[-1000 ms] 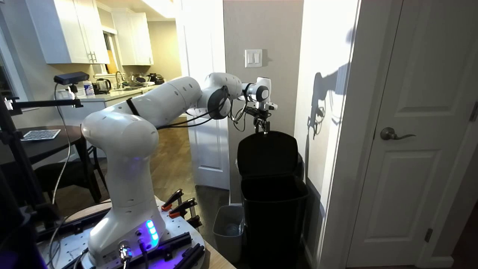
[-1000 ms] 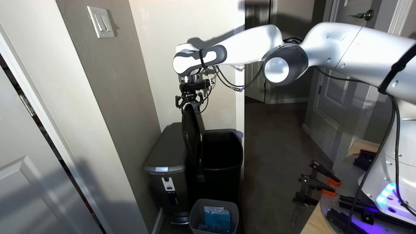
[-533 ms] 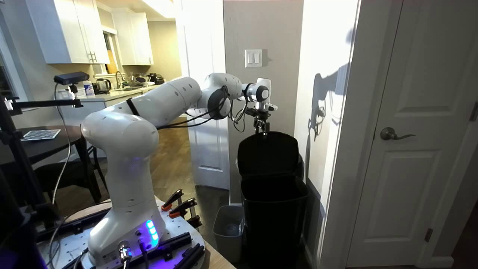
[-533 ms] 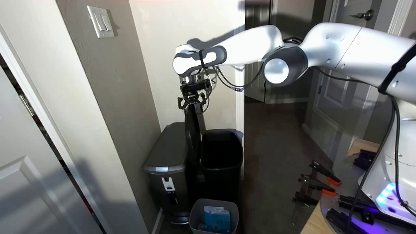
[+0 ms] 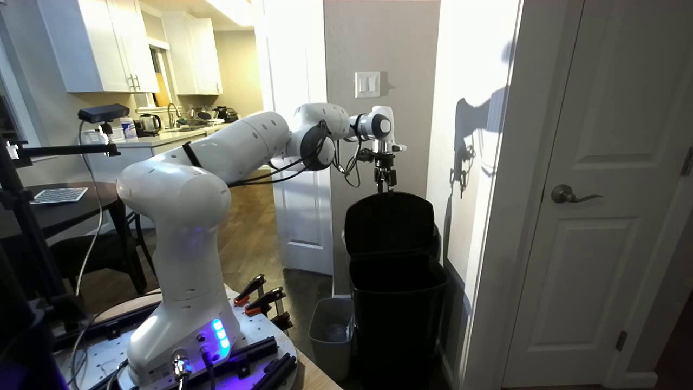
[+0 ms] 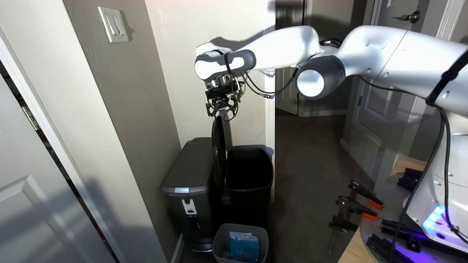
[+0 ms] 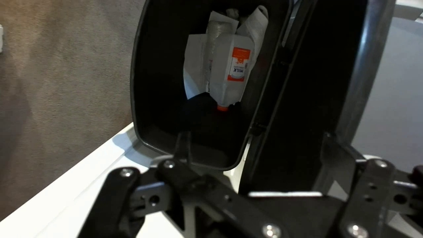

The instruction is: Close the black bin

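Observation:
The black bin (image 5: 398, 330) stands against the wall with its lid (image 5: 389, 225) raised, close to upright. In an exterior view the lid (image 6: 218, 146) stands at the left side of the open bin mouth (image 6: 268, 184). My gripper (image 5: 385, 189) is at the lid's top edge in both exterior views (image 6: 221, 114). In the wrist view the gripper's fingers (image 7: 257, 147) are wide apart, with part of the dark lid (image 7: 307, 99) showing between them. The right finger overlaps the lid's outer edge; whether it touches cannot be told. The bin (image 7: 140, 96) holds a milk jug and papers.
A grey lidded bin (image 6: 188, 164) stands beside the black bin, against the wall. A small grey wastebasket (image 6: 265, 243) with a blue item stands in front. Walls close in the corner behind. Clamps (image 6: 356, 204) stick out from the robot's table edge.
In an exterior view the gripper has shifted a little right and changed its tilt. The lid's top edge has leaned slightly toward the bin mouth along with it.

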Robot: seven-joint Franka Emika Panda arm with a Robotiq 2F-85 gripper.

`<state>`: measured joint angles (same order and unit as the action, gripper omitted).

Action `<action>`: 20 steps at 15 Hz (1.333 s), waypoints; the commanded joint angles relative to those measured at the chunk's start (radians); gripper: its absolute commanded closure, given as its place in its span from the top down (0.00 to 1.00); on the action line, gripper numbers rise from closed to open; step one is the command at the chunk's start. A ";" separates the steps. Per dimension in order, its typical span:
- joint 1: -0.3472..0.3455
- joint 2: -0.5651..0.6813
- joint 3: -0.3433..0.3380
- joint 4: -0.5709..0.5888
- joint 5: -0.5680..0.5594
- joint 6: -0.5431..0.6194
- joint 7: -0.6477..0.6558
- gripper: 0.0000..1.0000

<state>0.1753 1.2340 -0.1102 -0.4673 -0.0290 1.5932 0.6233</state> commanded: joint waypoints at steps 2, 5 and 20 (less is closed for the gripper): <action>0.015 -0.014 -0.028 0.021 -0.031 -0.098 0.028 1.00; 0.000 -0.001 0.006 0.036 0.012 -0.069 0.005 1.00; 0.012 0.033 0.116 0.018 0.091 0.075 -0.012 1.00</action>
<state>0.1858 1.2731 -0.0061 -0.4115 0.0515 1.6471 0.6247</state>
